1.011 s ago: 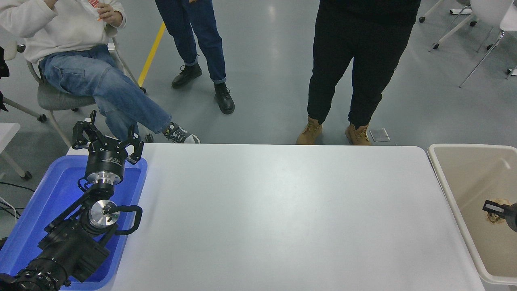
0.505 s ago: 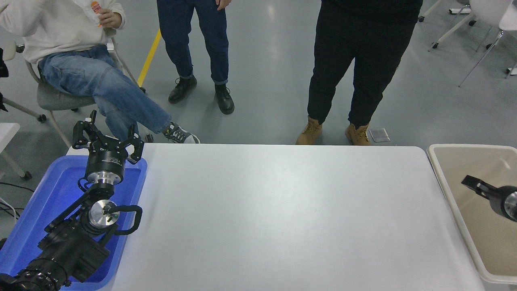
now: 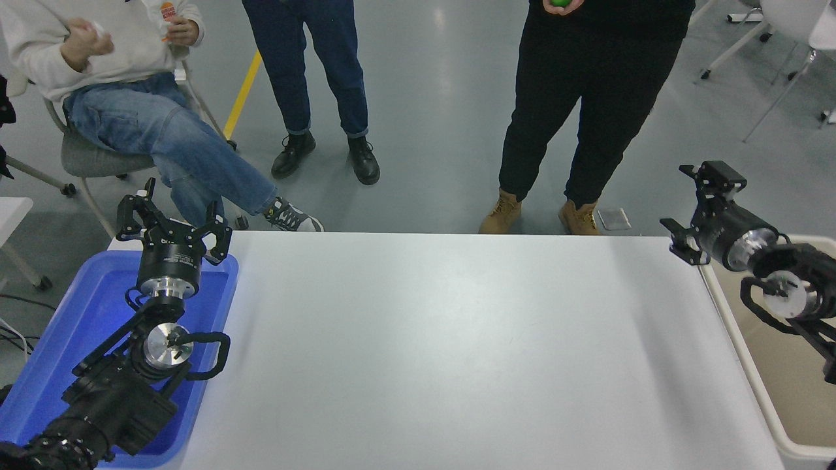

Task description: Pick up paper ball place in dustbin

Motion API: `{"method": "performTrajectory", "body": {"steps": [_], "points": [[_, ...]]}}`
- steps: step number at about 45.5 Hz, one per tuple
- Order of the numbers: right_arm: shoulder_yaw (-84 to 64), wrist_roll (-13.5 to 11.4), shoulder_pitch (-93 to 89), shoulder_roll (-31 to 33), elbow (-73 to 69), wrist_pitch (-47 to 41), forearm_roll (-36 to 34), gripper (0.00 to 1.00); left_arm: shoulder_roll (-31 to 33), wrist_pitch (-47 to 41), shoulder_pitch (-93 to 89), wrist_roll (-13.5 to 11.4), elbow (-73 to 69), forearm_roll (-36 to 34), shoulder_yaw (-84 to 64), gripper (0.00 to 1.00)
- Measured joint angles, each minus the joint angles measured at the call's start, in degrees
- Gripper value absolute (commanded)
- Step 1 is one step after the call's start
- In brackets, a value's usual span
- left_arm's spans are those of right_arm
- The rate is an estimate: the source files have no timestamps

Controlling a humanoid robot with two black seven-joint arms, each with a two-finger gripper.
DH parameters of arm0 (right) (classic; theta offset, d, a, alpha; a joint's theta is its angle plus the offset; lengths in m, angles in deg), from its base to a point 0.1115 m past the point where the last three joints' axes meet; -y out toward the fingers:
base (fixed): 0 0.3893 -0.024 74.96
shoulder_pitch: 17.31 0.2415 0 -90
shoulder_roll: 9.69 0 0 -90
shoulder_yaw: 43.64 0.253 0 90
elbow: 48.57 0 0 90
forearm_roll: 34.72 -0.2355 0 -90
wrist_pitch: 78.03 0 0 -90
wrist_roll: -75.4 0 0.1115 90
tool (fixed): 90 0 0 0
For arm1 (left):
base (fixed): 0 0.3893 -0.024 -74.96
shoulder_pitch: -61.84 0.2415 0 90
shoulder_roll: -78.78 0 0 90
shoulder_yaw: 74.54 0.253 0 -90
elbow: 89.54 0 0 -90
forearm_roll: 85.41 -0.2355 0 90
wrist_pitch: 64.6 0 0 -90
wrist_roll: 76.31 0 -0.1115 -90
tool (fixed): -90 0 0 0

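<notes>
right claw [image 3: 695, 205] spread, empty | dustbin [image 3: 741, 365] long axis near-to-far

The worktop [image 3: 457, 339] was plain white. The tray [image 3: 78, 326] at its left was bright blue, the dustbin [image 3: 784, 385] at its right beige with a paler cream rim. Both arms were black with silver metal collars, as were the left end effector [image 3: 173, 222] and the right end effector [image 3: 699, 202].

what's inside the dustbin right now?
Only bare beige floor shows in the dustbin. The right arm and its open tool cover much of the inside, so no paper ball is visible; it may be hidden there.
</notes>
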Motion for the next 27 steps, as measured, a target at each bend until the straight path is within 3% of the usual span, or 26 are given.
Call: {"method": "performTrajectory", "body": {"steps": [7, 27], "points": [[7.24, 0.01, -2.98, -4.78, -1.84, -2.08, -6.6, 1.0, 0.0, 0.0, 0.0, 0.0, 0.0, 0.0, -0.01, 0.99], [13.23, 0.03, -6.69, -14.33, 0.72, -5.54, -10.79, 1.0, 0.0, 0.0, 0.0, -0.01, 0.0, 0.0, -0.01, 0.99]]}}
